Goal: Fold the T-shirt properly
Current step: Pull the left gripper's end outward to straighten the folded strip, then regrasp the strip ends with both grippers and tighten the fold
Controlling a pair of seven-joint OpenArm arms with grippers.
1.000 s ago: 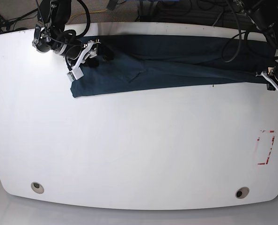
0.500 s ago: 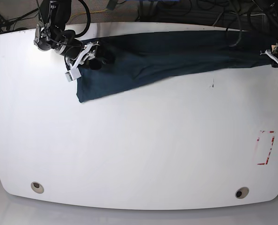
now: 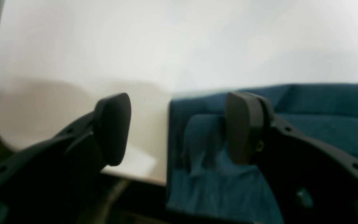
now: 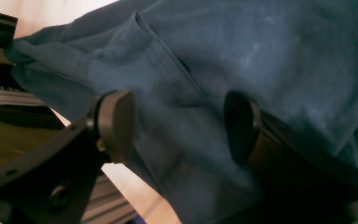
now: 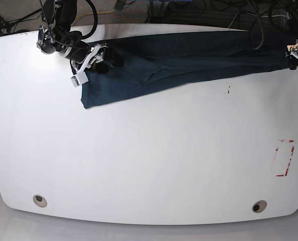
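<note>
Now the left gripper (image 3: 176,127) has sprung open, dropping the T-shirt (image 5: 189,60) along the table's (image 5: 149,160) far edge; the right gripper (image 4: 179,124) gapes, unclenched, so regrasping comes next.

My right gripper (image 4: 179,127) stood with its jaws spread wide, the two dark pads (image 4: 117,124) well apart. Between and behind them lay the T-shirt (image 4: 244,56) — dark navy-teal cloth, rumpled, filling most of the view. A stitched seam ran diagonally down from the upper left toward the gap between my pads. Whether either pad touched the cloth could not be told. At the left edge, pale surface (image 4: 57,12) showed — and below, a ribbed metal rail (image 4: 110,202).
</note>
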